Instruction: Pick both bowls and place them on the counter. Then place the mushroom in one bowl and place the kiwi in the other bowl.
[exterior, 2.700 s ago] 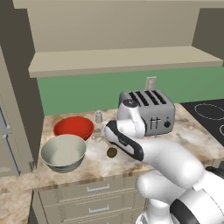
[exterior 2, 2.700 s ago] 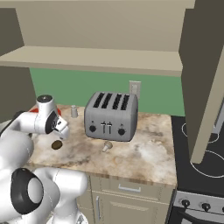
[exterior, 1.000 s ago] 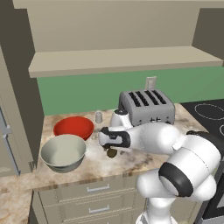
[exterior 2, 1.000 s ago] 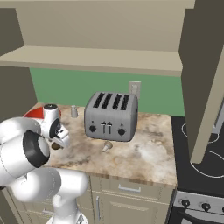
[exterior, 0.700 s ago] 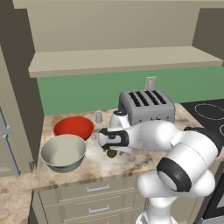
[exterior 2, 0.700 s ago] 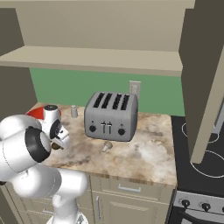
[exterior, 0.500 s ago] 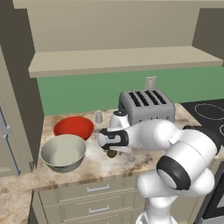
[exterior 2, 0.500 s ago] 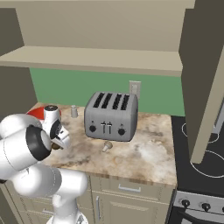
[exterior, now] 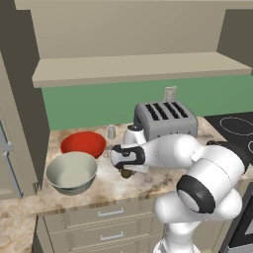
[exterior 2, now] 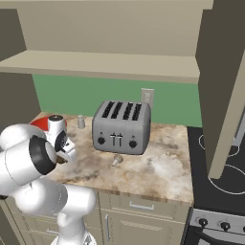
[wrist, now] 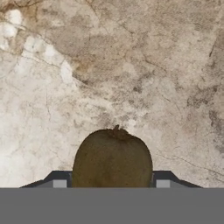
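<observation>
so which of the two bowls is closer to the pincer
The silvery-grey bowl, at the counter's front edge, left of the pincer. The red bowl sits farther back, toward the wall.

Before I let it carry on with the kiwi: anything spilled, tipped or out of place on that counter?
Nothing stands out. The red bowl and the grey bowl sit upright on the counter; the mushroom lies by the toaster; the kiwi sits between the gripper's fingertips.

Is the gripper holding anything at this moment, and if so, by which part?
The kiwi sits between the fingers, flanked at its widest sides; a firm hold cannot be told.
</observation>
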Controlling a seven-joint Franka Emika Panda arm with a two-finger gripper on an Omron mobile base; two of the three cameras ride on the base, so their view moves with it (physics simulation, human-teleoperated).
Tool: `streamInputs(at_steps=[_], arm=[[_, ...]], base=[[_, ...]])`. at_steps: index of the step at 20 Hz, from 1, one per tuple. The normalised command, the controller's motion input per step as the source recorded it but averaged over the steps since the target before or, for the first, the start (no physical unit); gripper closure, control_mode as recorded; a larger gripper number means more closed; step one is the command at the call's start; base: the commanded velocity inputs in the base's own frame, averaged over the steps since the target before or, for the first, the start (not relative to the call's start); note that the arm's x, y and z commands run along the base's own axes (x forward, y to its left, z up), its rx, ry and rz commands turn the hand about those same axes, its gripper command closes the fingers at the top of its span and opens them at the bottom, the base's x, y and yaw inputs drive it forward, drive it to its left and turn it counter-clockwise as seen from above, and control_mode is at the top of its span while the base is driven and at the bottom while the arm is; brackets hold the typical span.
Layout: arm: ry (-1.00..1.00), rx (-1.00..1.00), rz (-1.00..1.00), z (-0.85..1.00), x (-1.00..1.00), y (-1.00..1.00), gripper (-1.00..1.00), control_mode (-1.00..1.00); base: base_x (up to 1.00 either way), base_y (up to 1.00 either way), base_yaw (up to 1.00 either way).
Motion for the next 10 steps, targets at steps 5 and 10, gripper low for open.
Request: streamInputs(at_steps=[5, 10], arm=[[-0.03, 0.00, 0.00, 0.19, -0.13, -0.14, 1.00, -1.00], [-0.08, 0.00, 0.00, 0.42, -0.27, -0.15, 1.00, -1.00]], base=[[0.00, 0.00, 0.00], [0.00, 0.00, 0.00]])
